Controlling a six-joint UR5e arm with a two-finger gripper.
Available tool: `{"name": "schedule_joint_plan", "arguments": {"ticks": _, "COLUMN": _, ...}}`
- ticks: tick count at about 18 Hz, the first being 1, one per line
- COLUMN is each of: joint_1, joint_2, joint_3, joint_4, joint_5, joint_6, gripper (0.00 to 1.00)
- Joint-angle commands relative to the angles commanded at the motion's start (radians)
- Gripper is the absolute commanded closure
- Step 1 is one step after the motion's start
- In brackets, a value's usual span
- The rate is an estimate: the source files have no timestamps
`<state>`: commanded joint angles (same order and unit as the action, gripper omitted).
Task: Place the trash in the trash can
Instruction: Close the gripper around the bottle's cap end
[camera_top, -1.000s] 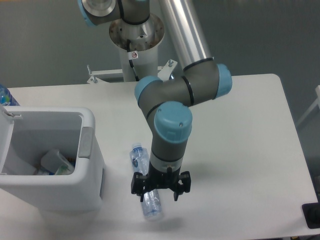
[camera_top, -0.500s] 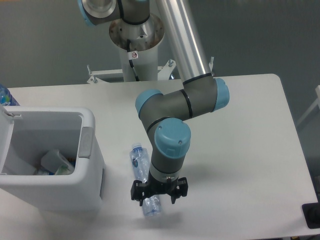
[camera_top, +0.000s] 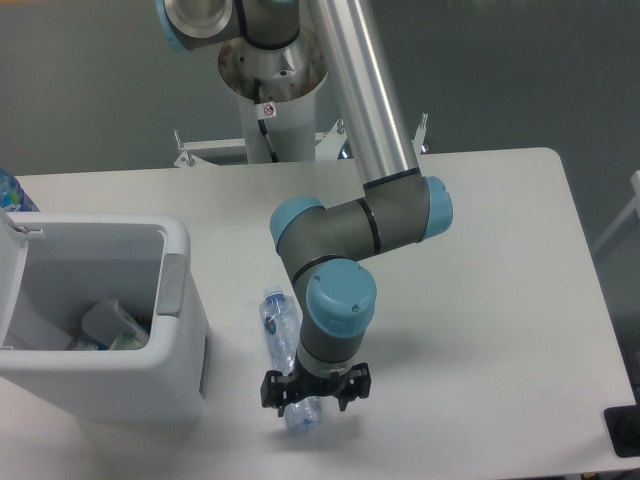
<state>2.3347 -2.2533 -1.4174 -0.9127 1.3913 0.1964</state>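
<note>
Your trash can (camera_top: 178, 300) already held a cup (camera_top: 108, 322); the crushed bottle (camera_top: 285, 350) lay on the table — gripper (camera_top: 314, 392) above it, open and empty.

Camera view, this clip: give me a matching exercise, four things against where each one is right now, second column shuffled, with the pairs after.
Things:
1. bottle
2. cup
3. bin
4. gripper

Places:
A. inside the bin
B. on the table's left side
C. low over the bottle's near end
D. lying on the table right of the bin

Pairs: 1-D, 2-A, 3-B, 4-C
</note>
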Motion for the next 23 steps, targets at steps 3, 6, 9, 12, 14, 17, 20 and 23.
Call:
{"name": "schedule_joint_plan", "arguments": {"ticks": 3, "joint_1": -0.008, "joint_2": -0.018, "joint_3": 0.009, "joint_4": 0.008, "joint_5": 0.002, "joint_6": -0.002, "gripper": 0.0}}
{"name": "schedule_joint_plan", "arguments": {"ticks": 6, "joint_1": -0.009, "joint_2": -0.026, "joint_3": 0.006, "joint_4": 0.018, "joint_5": 0.002, "joint_6": -0.003, "gripper": 0.0}}
{"name": "schedule_joint_plan", "arguments": {"ticks": 9, "joint_1": -0.018, "joint_2": -0.034, "joint_3": 0.009, "joint_4": 0.02, "joint_5": 0.026, "joint_6": -0.003, "gripper": 0.0}}
{"name": "schedule_joint_plan", "arguments": {"ticks": 12, "joint_1": -0.022, "joint_2": -0.038, "joint_3": 0.009, "joint_4": 0.02, "joint_5": 0.043, "joint_6": -0.003, "gripper": 0.0}}
{"name": "schedule_joint_plan", "arguments": {"ticks": 14, "joint_1": -0.022, "joint_2": -0.038, "joint_3": 0.011, "joint_4": 0.02, "joint_5": 0.045, "joint_6": -0.003, "gripper": 0.0}}
{"name": "schedule_joint_plan", "arguments": {"ticks": 17, "joint_1": -0.022, "joint_2": -0.038, "joint_3": 0.009, "joint_4": 0.02, "joint_5": 0.045, "joint_6": -0.003, "gripper": 0.04}}
{"name": "schedule_joint_plan", "arguments": {"ticks": 20, "joint_1": -0.022, "joint_2": -0.037, "joint_3": 0.011, "joint_4": 0.018, "joint_5": 0.045, "joint_6": -0.003, "gripper": 0.16}}
{"name": "schedule_joint_plan", "arguments": {"ticks": 23, "joint_1": -0.022, "joint_2": -0.035, "joint_3": 0.009, "joint_4": 0.018, "joint_5": 0.067, "joint_6": -0.003, "gripper": 0.2}}
